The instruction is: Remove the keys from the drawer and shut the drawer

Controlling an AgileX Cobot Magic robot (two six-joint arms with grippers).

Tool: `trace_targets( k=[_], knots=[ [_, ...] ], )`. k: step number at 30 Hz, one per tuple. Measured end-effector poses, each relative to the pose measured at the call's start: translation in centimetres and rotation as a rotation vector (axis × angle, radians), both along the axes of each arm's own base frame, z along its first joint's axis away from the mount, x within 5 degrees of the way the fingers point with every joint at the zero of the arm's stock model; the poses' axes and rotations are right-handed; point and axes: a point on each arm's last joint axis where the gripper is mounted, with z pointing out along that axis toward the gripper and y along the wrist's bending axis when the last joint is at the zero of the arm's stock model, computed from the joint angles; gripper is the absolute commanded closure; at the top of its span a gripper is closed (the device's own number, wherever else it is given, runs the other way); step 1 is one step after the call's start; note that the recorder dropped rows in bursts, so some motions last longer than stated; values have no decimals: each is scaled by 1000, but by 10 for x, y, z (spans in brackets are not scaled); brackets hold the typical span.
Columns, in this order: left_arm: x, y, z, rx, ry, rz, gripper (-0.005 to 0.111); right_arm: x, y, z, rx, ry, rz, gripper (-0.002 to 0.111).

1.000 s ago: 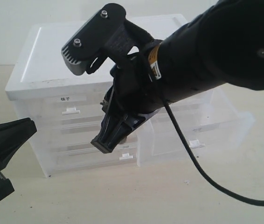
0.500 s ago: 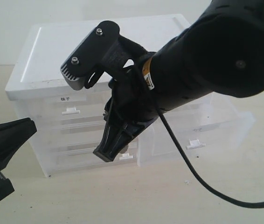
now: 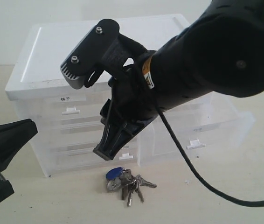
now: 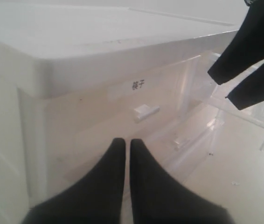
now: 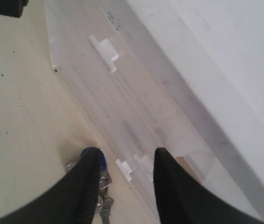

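At the far left of the exterior view, the left gripper (image 4: 126, 141) hangs low beside the storage cabinet (image 3: 52, 51). Its wrist view shows the two fingers pressed almost together, with only a thin slit between them and nothing held. It faces the cabinet's front corner, short of the half-width drawer with the black label (image 3: 66, 99) and apart from it.

Next to the right, the right gripper (image 5: 126, 154) is angled downward in front of the middle of the cabinet. Its fingers stand well apart and nothing lies between them. The fingertips are above the table (image 3: 43, 200) and touch neither table nor cabinet.

Directly below and slightly right of those fingertips, the keys (image 3: 125, 181) lie loose on the table, just in front of the cabinet's base. The blue fob (image 3: 114, 173) is at the left end of the bunch and the metal blades fan out to the right. In the right wrist view one finger partly covers the fob.

Further right, the drawer (image 3: 216, 126) is open and projects forward from the cabinet face. Its white tab handle (image 3: 195, 143) is at the front. A black cable (image 3: 192, 172) loops from the right arm across the drawer front.
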Motion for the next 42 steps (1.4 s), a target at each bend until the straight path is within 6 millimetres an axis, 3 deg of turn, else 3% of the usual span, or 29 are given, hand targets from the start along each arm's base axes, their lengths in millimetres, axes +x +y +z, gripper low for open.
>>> trace_targets(
  k=[8,13,14,17,18,23,26,28,31,35,39,42],
  knots=[
    [-8,-8,-2,41,-4,-134,102,1,1,2,6,-4,0,75],
    [-8,-11,-1,40,1,-185,102,-3,-5,25,62,-48,0,76],
    [-9,-13,-1,44,4,-205,102,-5,-8,33,82,-61,0,79],
    [-13,-21,0,62,22,-339,102,-14,-21,55,131,-107,0,103],
    [-14,-26,2,65,26,-399,102,-16,-25,61,136,-123,1,108],
    [-23,-57,13,80,-17,-653,102,-23,-45,79,116,-198,-28,108],
    [-28,-74,19,75,-42,-729,102,-21,-51,84,112,-226,-84,108],
    [-28,-97,28,93,-61,-757,102,-19,-54,86,123,-241,-130,108],
    [-23,-139,42,153,-70,-755,102,-18,-57,85,106,-233,-159,108],
    [-8,-179,26,226,-2,-666,102,-17,-61,83,59,-235,-181,108],
    [12,-185,0,251,55,-502,102,-18,-69,85,17,-253,-212,108],
    [18,-186,1,200,25,-448,102,-24,-77,95,57,-270,-226,108]
  ],
)
